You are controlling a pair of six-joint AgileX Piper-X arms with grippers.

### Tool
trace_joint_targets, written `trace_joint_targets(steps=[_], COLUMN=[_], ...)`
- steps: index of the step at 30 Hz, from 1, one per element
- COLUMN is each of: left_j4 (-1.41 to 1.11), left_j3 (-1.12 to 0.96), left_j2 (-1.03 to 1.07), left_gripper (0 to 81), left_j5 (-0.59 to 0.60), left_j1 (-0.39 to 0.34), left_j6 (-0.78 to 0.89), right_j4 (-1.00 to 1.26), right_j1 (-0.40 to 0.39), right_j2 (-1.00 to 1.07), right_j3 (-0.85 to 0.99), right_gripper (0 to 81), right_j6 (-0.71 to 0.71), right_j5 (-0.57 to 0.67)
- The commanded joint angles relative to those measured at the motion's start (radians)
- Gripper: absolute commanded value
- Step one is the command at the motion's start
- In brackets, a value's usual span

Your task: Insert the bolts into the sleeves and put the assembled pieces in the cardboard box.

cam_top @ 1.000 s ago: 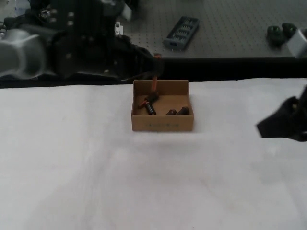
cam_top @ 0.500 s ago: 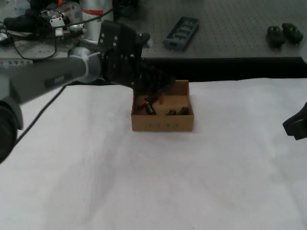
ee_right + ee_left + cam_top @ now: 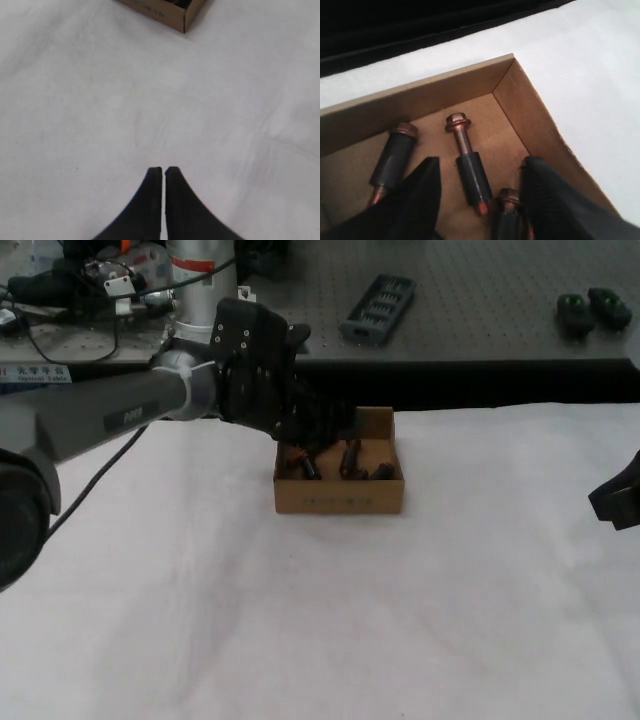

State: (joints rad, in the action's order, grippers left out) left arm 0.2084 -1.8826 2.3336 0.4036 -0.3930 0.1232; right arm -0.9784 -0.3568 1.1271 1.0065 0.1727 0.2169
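The cardboard box [image 3: 340, 496] stands on the white cloth at the back middle. My left gripper [image 3: 326, 438] hangs over its left part, fingers open. In the left wrist view the box wall [image 3: 420, 100] surrounds three copper bolts in black sleeves. One assembled piece [image 3: 468, 167] lies on the box floor between the spread fingers of my left gripper [image 3: 480, 197], another piece [image 3: 393, 161] to one side, and a third piece [image 3: 507, 220] near one finger. My right gripper [image 3: 163, 173] is shut on nothing above bare cloth, far right [image 3: 615, 502] of the box [image 3: 165, 9].
Wrinkled white cloth [image 3: 320, 620] covers the near bench. Behind it on the dark perforated bench lie a black rack [image 3: 378, 305], green-and-black parts [image 3: 588, 308] at the far right, and cables and equipment [image 3: 120, 275] at the far left.
My left arm came down over the box with an assembled piece; that piece now lies on the box floor and the fingers stand apart. The right gripper drew back to the right, then stayed.
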Motion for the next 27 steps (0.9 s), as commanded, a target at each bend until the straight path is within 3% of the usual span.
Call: trace_joint_targets(steps=[1,4,16,27], left_j4=[0.088,0.245,0.689,0.938], left_j3=[-0.013,-0.013,-0.011,0.044], left_j2=[-0.086,-0.160,-0.457,-0.754], left_gripper=[22.3,0.4,0.6,0.6], left_j5=[0.008,0.010,-0.003,-0.002], left_j1=[0.000,0.003,0.020,-0.050], left_j6=[0.003,-0.019,-0.226,-0.349], right_j4=[0.005,-0.051,-0.244,-0.243], right_j1=[0.007,0.007,0.007,0.007], right_j2=[-0.008,-0.008,-0.180,-0.413], right_j3=[0.005,0.005,0.005,-0.097], right_gripper=[2.0,2.0,2.0,2.0], right_j6=[0.008,0.008,0.043,-0.106], right_j5=[0.002,0.002,0.002,0.004])
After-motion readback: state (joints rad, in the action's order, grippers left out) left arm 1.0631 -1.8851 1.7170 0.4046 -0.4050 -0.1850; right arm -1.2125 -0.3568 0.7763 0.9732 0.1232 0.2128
